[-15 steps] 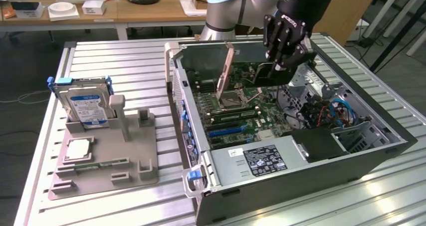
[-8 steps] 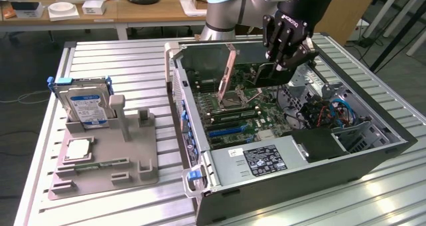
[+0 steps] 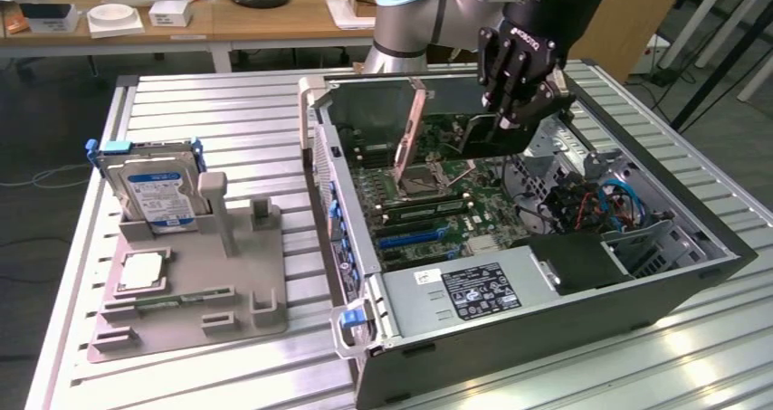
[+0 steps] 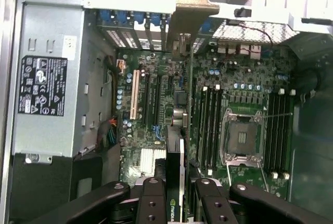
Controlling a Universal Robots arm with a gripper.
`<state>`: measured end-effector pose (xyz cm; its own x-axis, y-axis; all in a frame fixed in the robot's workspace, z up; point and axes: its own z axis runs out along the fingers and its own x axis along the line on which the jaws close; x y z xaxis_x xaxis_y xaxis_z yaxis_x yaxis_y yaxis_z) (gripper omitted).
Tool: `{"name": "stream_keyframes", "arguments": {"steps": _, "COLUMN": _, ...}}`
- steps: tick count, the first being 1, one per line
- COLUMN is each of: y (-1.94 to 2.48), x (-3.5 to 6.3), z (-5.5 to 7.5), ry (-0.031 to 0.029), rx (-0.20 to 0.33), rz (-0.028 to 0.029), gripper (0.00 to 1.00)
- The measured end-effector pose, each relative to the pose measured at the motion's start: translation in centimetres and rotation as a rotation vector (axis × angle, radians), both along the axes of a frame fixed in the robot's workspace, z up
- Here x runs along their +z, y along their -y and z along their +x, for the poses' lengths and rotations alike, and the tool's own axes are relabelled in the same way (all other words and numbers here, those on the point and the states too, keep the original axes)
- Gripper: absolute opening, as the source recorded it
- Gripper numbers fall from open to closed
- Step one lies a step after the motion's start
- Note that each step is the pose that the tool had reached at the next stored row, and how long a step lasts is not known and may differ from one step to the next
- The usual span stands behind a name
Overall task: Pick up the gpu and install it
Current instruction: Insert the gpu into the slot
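Note:
My gripper (image 3: pixel 513 111) is shut on the gpu (image 3: pixel 465 131) and holds it on edge above the open computer case (image 3: pixel 676 274), over the motherboard (image 3: pixel 453 206). The card's pale metal bracket (image 3: pixel 411 134) points toward the case's rear wall. In the wrist view the gpu (image 4: pixel 177 146) shows edge-on as a thin dark card with its tan bracket (image 4: pixel 190 11) at the far end. It hangs over the expansion slots (image 4: pixel 153 99) between the white slot and the memory banks. Black fingers (image 4: pixel 151 203) clamp it on both sides at my gripper (image 4: pixel 177 206).
A grey power supply (image 3: pixel 483 288) fills the case's near corner, and the CPU socket (image 4: pixel 242 135) sits open beside memory sticks (image 4: pixel 208 125). In the exterior view's left a grey fixture (image 3: pixel 230 301) holds a silver hard drive (image 3: pixel 151 188) and a processor chip (image 3: pixel 143 270).

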<state>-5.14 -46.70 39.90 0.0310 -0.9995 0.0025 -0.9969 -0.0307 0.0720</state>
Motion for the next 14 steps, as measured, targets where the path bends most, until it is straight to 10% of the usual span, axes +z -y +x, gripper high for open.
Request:
{"name": "stream_keyframes", "arguments": {"steps": 10, "y": -0.03, "x": -1.00, "z": 0.0, "ry": 0.0296, "rx": -0.017, "rz": 0.0001, "gripper": 0.26}}
{"name": "stream_keyframes", "arguments": {"steps": 14, "y": -0.03, "x": -1.10, "z": 0.0, "ry": 0.0315, "rx": -0.018, "rz": -0.0001, "gripper": 0.26}}
